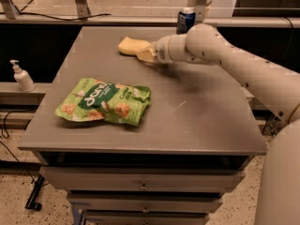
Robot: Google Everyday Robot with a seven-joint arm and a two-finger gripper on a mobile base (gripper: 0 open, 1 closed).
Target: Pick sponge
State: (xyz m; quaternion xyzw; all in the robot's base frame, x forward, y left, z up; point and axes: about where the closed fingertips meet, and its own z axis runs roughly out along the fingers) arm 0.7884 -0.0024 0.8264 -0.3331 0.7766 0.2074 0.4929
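The sponge is a small pale yellow foam block lying on the grey table near its far edge, left of centre. My gripper reaches in from the right at the end of the white arm, low over the table. It is right at the sponge's right end and touches or overlaps it. The part of the sponge next to the gripper is hidden.
A green snack bag lies flat on the near left of the table. A blue can stands at the table's far edge behind my arm. A white pump bottle stands on a ledge to the left. Drawers sit under the tabletop.
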